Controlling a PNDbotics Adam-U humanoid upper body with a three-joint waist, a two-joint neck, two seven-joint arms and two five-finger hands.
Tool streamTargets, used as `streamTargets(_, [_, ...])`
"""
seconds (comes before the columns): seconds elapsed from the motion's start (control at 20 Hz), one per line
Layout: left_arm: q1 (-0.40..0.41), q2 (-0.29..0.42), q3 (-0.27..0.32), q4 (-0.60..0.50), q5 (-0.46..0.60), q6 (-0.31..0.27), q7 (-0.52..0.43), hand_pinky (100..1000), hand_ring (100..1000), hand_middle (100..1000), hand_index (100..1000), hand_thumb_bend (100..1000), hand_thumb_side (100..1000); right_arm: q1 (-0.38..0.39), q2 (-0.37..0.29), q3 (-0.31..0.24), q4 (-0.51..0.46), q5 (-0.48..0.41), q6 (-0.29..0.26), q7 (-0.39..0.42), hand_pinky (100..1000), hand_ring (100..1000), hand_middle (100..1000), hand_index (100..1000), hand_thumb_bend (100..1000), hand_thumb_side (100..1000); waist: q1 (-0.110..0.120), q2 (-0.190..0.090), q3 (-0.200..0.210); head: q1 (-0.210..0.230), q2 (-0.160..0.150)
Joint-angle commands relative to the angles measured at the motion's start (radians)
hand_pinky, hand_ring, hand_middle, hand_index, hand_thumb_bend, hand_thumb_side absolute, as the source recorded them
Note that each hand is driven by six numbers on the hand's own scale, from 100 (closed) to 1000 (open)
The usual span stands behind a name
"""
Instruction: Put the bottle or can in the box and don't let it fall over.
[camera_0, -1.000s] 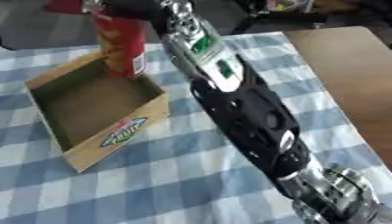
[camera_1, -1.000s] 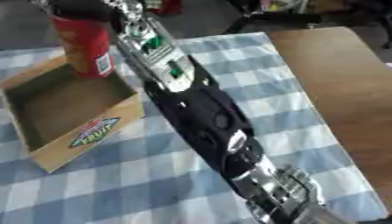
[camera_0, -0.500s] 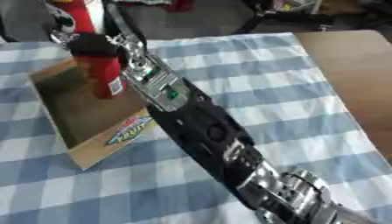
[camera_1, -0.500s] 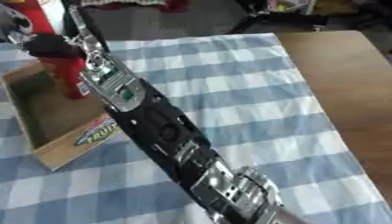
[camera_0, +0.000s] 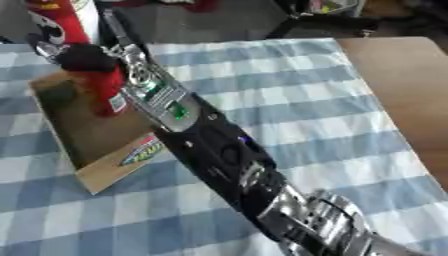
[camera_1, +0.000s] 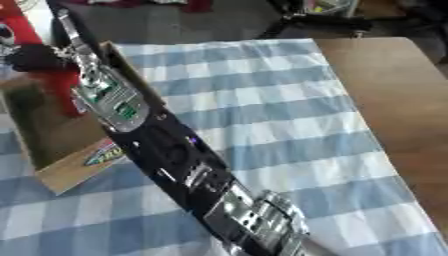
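A red can (camera_0: 103, 91) with a white label is held in my right hand above the open cardboard box (camera_0: 109, 172), near the box's far right wall. My right hand (camera_0: 84, 57) grips the can round its middle, its dark fingers curled round it. The right arm runs from the lower right corner up to the box and hides the box's right wall. The left hand shows in neither view.
A blue and white checked cloth (camera_0: 289, 100) covers the table. Bare brown wood (camera_0: 407, 95) lies at the right. The red and white thing at the far left is the upper part of the held can. Dark items line the far edge.
The right hand has carried the red can from the box's far corner down towards the box. The whole picture has also shifted, so the camera moved.
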Motion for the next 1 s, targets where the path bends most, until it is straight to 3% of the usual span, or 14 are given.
streamTargets(0.05, [-0.006, 0.017, 0.005, -0.019, 0.001, -0.001, -0.001, 1000, 773, 885, 750, 324, 100, -0.01, 0.012, 0.0, -0.01, 0.009, -0.008, -0.013, 804, 506, 474, 366, 100, 100, 0.01, -0.013, 0.002, -0.013, -0.012])
streamTargets(0.45, [0.005, 0.018, 0.008, -0.019, -0.004, -0.002, 0.001, 1000, 773, 885, 748, 322, 100, -0.029, -0.026, -0.023, -0.013, 0.018, -0.02, -0.042, 802, 506, 474, 366, 100, 100, 0.01, -0.01, -0.005, -0.025, -0.014])
streamTargets(0.75, [0.008, 0.019, 0.01, -0.02, -0.007, -0.003, 0.002, 1000, 772, 885, 747, 320, 100, -0.076, -0.082, -0.069, 0.003, -0.059, -0.017, -0.077, 800, 506, 474, 367, 100, 100, 0.01, 0.0, -0.009, -0.02, -0.02])
streamTargets(1.0, [-0.001, 0.019, 0.009, -0.024, -0.008, -0.004, 0.0, 1000, 772, 885, 746, 321, 100, -0.066, -0.102, -0.072, 0.048, -0.078, -0.035, -0.095, 801, 509, 478, 371, 100, 100, 0.009, 0.017, -0.001, -0.026, -0.035])
